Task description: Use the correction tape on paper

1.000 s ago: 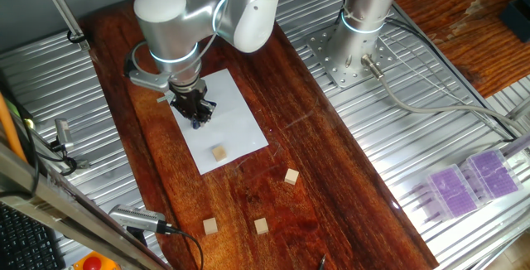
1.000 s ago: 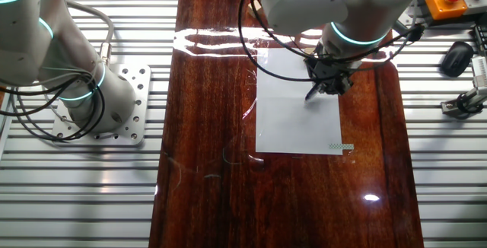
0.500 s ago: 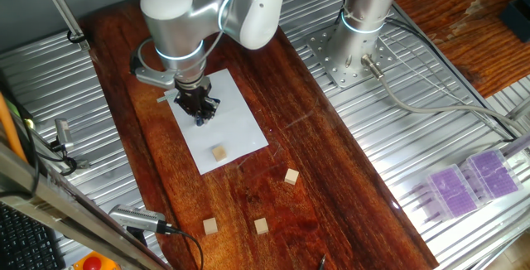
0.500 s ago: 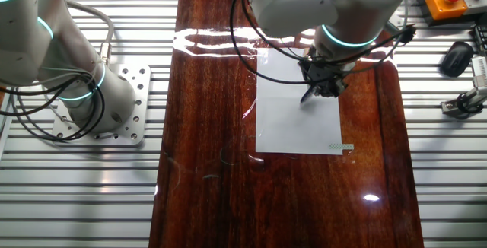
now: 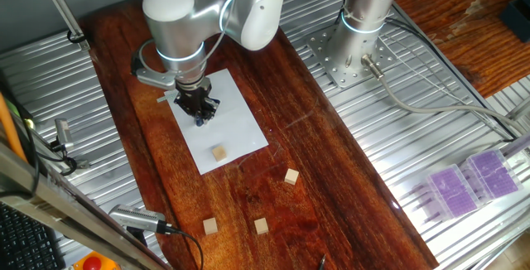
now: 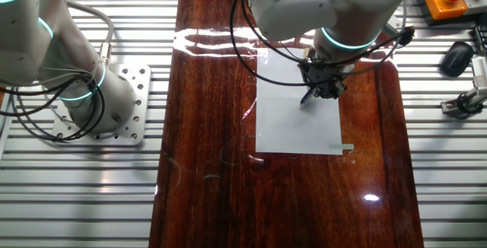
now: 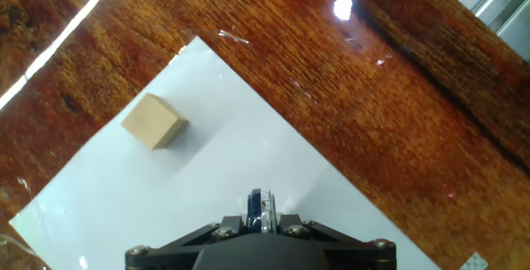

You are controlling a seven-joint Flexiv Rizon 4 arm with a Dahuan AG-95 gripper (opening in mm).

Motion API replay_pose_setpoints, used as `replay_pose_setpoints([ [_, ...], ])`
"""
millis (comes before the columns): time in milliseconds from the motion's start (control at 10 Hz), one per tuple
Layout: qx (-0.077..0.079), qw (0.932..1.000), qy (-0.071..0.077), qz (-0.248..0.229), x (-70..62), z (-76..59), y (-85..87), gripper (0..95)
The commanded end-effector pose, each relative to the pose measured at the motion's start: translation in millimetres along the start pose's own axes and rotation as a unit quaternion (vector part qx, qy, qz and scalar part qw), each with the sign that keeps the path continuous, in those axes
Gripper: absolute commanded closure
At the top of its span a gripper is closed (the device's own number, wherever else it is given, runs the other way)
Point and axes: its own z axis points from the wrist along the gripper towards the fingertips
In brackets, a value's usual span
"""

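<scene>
Two black fingers of the gripper (image 7: 262,214) clamped on the blue-black teardrop correction tape (image 7: 261,206), tip down on the plain white rectangular paper (image 7: 207,195), tan wooden cube (image 7: 154,122) nearby.

Arm (image 5: 217,9) housings are seen as glossy silver-white, rounded, with glowing cyan rings at the joints. Black cables are looped beside the wrist (image 6: 251,31). The gripper (image 5: 199,108) is black; small screws, possibly hex-headed, are noted along its edge.
</scene>
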Motion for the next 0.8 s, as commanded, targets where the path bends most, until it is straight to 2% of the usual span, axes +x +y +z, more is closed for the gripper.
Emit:
replay_pose_setpoints([
  [100,-0.001,1.0000,0.001,0.000,0.4,-1.4,0.3,95.0],
  [800,0.000,0.9999,0.017,0.000,1.8,-7.7,0.1,95.0],
])
